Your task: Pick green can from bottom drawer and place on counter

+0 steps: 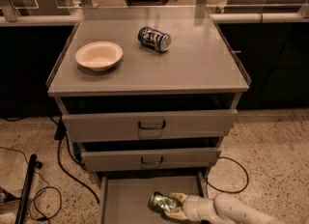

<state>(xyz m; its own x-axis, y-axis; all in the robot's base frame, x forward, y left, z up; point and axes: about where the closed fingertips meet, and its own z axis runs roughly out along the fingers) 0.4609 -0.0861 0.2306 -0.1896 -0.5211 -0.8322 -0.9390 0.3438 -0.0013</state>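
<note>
Down at six o'clock — the hand point(174, 205), low and sideways from three o'clock, pinches the green can point(160, 202) lifted off the floor of the bottom drawer point(125, 200), likely angled so to duck the upper drawers point(111, 125) overhanging at twelve.

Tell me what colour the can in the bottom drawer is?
The can is shiny green, camera view; the end effector is right at it in the drawer.

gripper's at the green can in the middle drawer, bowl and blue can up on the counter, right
No: the camera view shows the green can in the bottom drawer, not the middle one. The gripper is at it, and the bowl and blue can are on the counter.
</note>
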